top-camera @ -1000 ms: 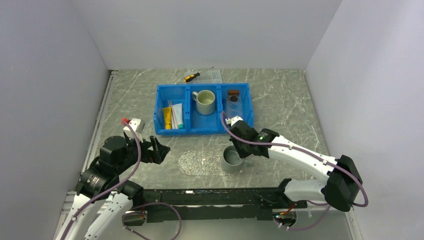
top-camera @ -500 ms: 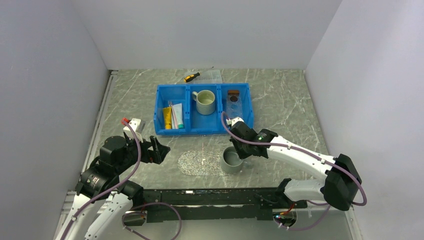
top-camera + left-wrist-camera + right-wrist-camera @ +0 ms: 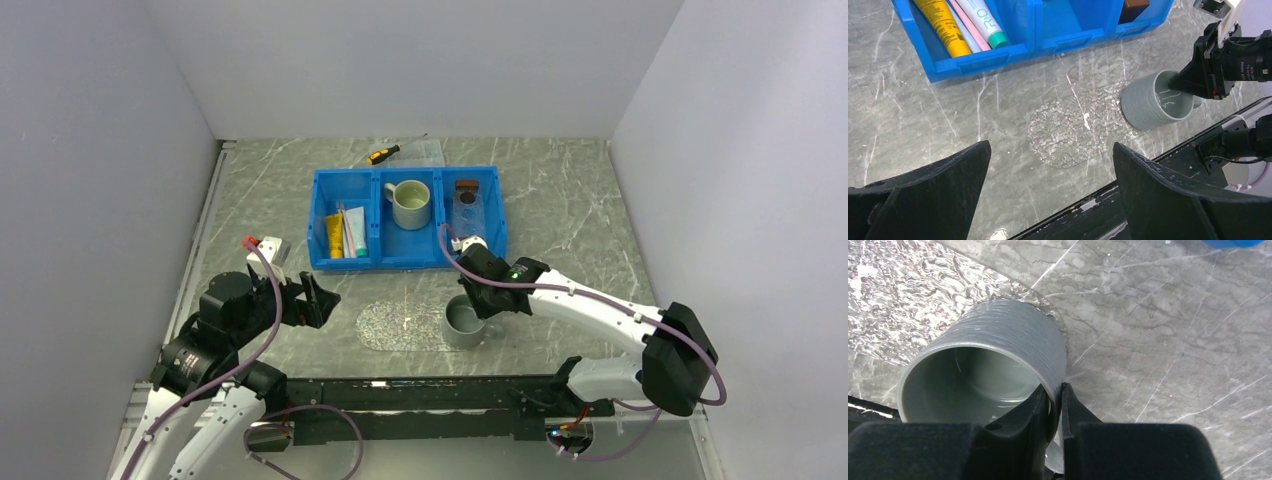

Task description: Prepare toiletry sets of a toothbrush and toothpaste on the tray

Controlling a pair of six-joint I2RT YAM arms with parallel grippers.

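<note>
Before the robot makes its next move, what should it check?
1. Right claw pinching the gray cup by its rim: ok.
2. Cup upright: ok.
3. Left claw open, holding nothing: ok.
4. Tray out of the blue bin: ok, it lies on the table.
5. Toothpaste and toothbrush on the tray: not ok, both lie in the left compartment.
6. Cup lifted off the table: no, it stands on the tray.

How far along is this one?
The tray is out on the table. In hand: the right gripper pinches a grey cup by its rim; the left gripper hangs open, empty. Left: toothbrush and toothpaste, both in the bin's left compartment, must go on the tray.
</note>
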